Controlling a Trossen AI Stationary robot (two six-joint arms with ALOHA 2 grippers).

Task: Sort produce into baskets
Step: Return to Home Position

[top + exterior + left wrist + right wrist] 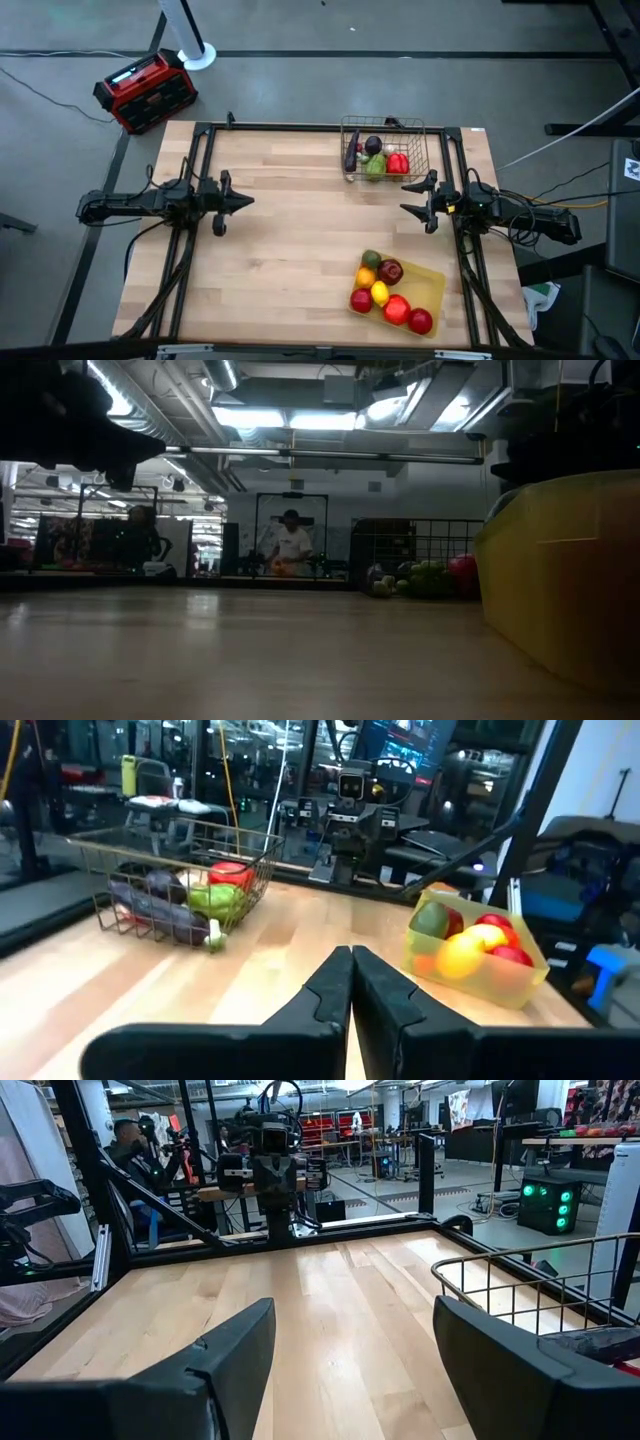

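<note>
Now all produce (380,293) sits in the wire basket (428,150) and yellow tray (432,278), both nearer the right hand (405,197) — released — than the clenched left hand (247,201).

Wire basket (346,150) metal; tray (436,281) translucent plastic; table (290,250) smooth wood

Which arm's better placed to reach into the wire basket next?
Right: the right gripper, open, sits close by the wire basket; the left gripper, shut, waits across the table.
</note>
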